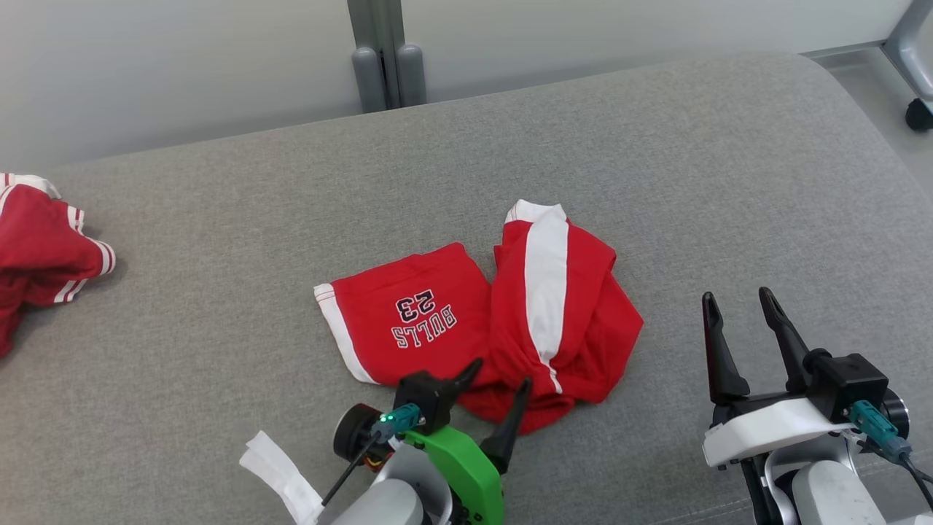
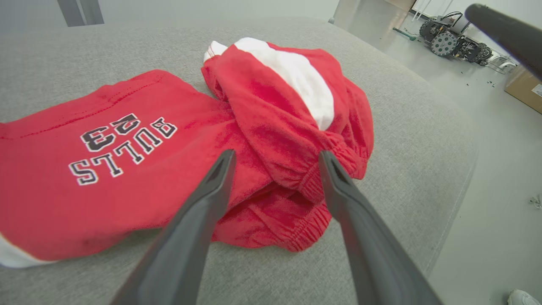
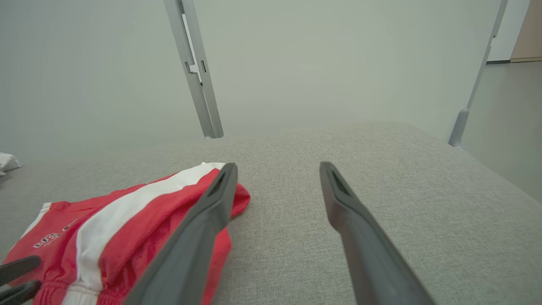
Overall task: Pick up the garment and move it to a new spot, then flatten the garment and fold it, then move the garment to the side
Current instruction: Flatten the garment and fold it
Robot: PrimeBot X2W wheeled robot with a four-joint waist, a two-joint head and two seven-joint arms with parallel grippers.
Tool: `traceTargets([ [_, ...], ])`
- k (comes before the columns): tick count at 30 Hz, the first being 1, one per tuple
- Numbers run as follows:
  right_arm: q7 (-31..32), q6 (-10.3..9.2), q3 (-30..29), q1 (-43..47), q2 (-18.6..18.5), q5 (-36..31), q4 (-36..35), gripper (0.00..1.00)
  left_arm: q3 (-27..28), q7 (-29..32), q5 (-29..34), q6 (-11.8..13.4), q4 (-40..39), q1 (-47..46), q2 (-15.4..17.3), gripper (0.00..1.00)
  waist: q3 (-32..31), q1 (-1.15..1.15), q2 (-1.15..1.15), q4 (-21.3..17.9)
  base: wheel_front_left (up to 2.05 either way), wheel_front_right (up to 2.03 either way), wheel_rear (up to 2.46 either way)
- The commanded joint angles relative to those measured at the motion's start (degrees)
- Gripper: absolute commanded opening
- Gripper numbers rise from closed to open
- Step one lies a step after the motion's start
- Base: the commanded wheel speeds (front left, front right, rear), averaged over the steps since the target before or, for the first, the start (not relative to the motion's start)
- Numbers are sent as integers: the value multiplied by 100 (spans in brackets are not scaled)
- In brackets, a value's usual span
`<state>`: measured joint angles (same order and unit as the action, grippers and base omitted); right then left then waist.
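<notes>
Item: red garment (image 1: pixel 437 321), crumpled, not yet lifted. Step, we judge: pickup. Left pincer (image 1: pixel 501 372) spread over the waistband; right pincer (image 1: pixel 738 294) spread, well apart. Next we must lower and pinch cloth.

This looks like a robotics lab or test bay. A grey padded bench (image 1: pixel 656 146) stands against bare pale partition panels (image 3: pixel 106 63) joined by a metal post (image 1: pixel 375 44). At the left wrist view's upper right, a wheeled machine (image 2: pixel 442 40) (cables trailing) and a cardboard box (image 2: pixel 525 87) sit on smooth grey floor (image 2: pixel 499 190).
</notes>
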<state>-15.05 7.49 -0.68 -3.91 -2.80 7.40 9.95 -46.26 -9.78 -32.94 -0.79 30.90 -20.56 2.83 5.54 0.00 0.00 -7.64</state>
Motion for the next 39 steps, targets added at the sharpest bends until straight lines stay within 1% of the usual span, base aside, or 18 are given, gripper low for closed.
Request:
traceTargets([
  [1, -20, 1, -19, -55, -16, 22, 15, 100, -109, 15, -164, -57, -68, -80, 14, 100, 53, 0, 0, -70, 0, 0, 0],
  [4, -20, 1, -48, -54, -16, 22, 10, 100, -306, 44, -374, -77, -222, -141, 17, 100, 74, 0, 0, -108, 0, 0, 0],
  [7, -20, 1, -58, -71, -17, 33, 19, 100, -457, 103, -609, -39, -385, -155, 18, 100, 87, 0, 0, -144, 0, 0, 0],
  [8, -20, 1, -61, -74, -16, 37, 18, 100, -483, 128, -667, 1, -407, -162, 19, 100, 90, 0, 0, -150, 0, 0, 0],
  [10, -20, 1, -61, -82, -16, 43, 11, 100, -527, 145, -623, 172, -337, -226, 20, 100, 105, 0, 0, -162, 0, 0, 0],
  [15, -20, 1, -32, -105, -17, 67, 6, 100, -644, 276, -516, 539, 91, -326, 20, 100, 162, 0, 0, -211, 0, 0, 0],
  [17, -20, 1, -33, -114, -17, 72, 6, 100, -690, 297, -509, 593, 234, -328, 16, 100, 178, 0, 0, -226, 0, 0, 0],
  [20, -20, 1, -57, -119, -17, 62, 9, 100, -755, 300, -547, 590, 382, -336, 18, 100, 182, 0, 0, -228, 0, 0, 0],
  [21, -20, 1, -70, -118, -16, 59, 14, 100, -802, 315, -539, 561, 428, -342, 18, 55, 178, 0, 0, -222, 0, 0, 0],
  [22, -20, 1, -79, -116, -17, 59, 16, 100, -818, 304, -540, 546, 454, -349, 18, 35, 174, 0, 0, -214, 0, 0, 0],
  [23, -20, 1, -94, -111, -16, 59, 17, 100, -848, 281, -510, 543, 497, -372, 18, 13, 165, 0, 0, -199, 0, 0, 0],
  [24, -20, 1, -105, -104, -16, 61, 18, 100, -863, 275, -500, 533, 526, -385, 18, 2, 157, 0, 0, -184, 0, 0, 0],
  [25, -20, 1, -118, -93, -17, 64, 18, 100, -867, 232, -469, 550, 549, -401, 20, 0, 140, 0, 0, -161, 0, 0, 0],
  [29, -20, 1, -147, -33, -17, 77, 22, 100, -850, 86, -419, 506, 526, -485, 133, 0, 65, 0, 0, -59, 0, 0, 0],
  [31, -20, 1, -163, -4, -17, 80, 20, 100, -808, 34, -360, 537, 454, -606, 272, 0, 21, 0, 0, -6, 0, 0, 0],
  [36, -20, 1, -192, 31, -17, 81, 38, 100, -701, -79, -84, 671, 53, -1066, 735, 0, -69, 0, 0, 101, 0, 0, 0],
  [39, -20, 1, -191, 35, -17, 94, 49, 100, -631, -88, 35, 707, -307, -1405, 895, 0, -108, 0, 0, 134, 0, 0, 0],
])
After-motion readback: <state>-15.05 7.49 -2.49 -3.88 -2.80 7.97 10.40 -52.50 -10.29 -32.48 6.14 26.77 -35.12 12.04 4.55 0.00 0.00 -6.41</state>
